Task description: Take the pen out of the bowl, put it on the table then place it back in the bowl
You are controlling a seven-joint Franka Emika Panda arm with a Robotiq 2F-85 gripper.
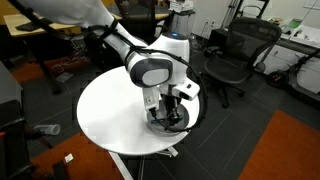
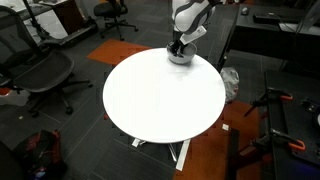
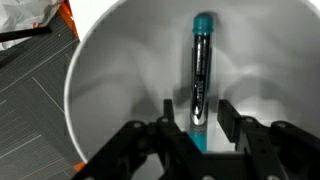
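I'm at the grab: my open claw point(image 3: 203, 128) sits around the slim teal-blue pen point(image 3: 201, 70) in the round silver-grey metal bowl point(image 3: 110, 90). Next, I think, squeeze and lift.

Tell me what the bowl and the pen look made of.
Bowl: probably metal, silver-grey with a soft sheen on its inner wall. Pen: likely plastic, teal end, glossy dark barrel with a bright highlight; partly metal is possible.

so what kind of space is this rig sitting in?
Probably an office or lab: mesh office chairs, a wooden desk, and grey carpet tiles around the round white table.
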